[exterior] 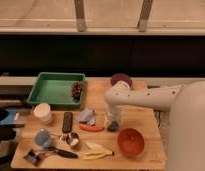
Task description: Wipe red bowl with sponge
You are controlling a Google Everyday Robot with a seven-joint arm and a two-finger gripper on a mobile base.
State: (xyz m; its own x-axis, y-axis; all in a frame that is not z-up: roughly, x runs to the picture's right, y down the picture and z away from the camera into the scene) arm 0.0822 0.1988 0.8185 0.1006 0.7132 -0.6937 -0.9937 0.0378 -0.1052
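Note:
The red bowl [131,141] sits on the wooden table [146,120] near the front right. My gripper [113,124] hangs at the end of the white arm [146,97], pointing down just left of and behind the bowl, close above the table. A bluish-grey object under the gripper may be the sponge; I cannot tell for sure. A crumpled blue-grey cloth [87,116] lies just left of the gripper.
A green tray [53,90] with a dark pinecone-like thing [76,90] stands back left. A maroon bowl [121,79] is at the back. A white cup [43,113], black remote [67,121], red carrot-like item [91,128], banana [97,149], metal cup [72,139] and utensils lie front left.

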